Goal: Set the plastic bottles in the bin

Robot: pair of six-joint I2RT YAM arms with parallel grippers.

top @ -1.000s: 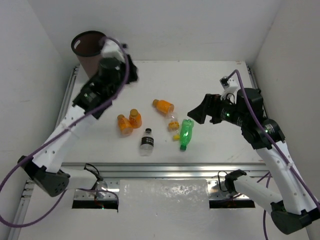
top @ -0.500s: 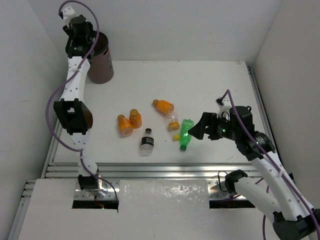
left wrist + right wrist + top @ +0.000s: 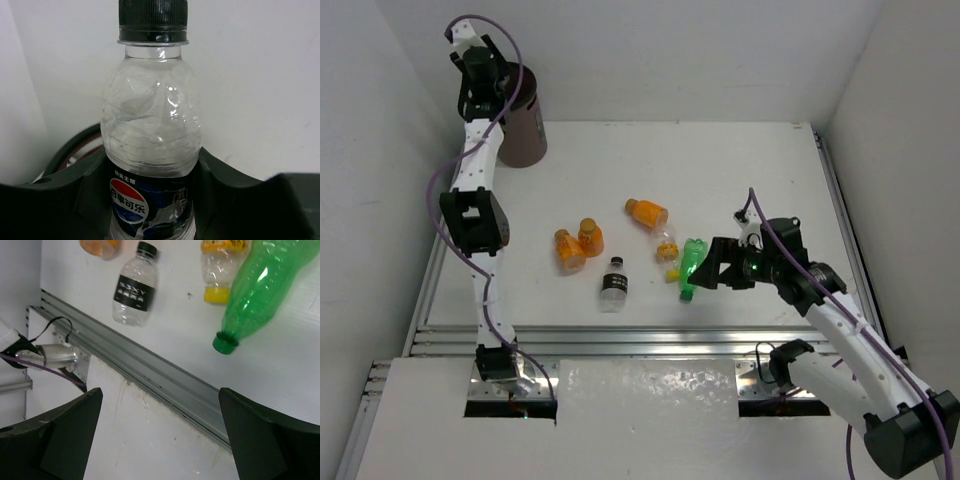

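Clear black-capped bottle point(image 3: 150, 125) sits clamped in the left tool point(image 3: 150, 200), the left arm point(image 3: 470, 215) stretched tall at the worktop's point(image 3: 740, 170) far-left corner by the brown bin point(image 3: 523, 135). The right arm point(image 3: 840, 320) reaches low, its tool point(image 3: 160, 435) gaping wide beside the green bottle point(image 3: 260, 290).

Brown bin point(image 3: 523, 130): stood upright at the table's far left corner.
Blue-labelled clear bottle point(image 3: 150, 125): gripped upright, black cap on, over the bin rim.
Mid-table, lying: orange pair point(image 3: 568, 250), third orange bottle point(image 3: 647, 212), black-labelled clear bottle point(image 3: 614, 283), yellow-capped bottle point(image 3: 668, 250) beside green bottle point(image 3: 692, 267).
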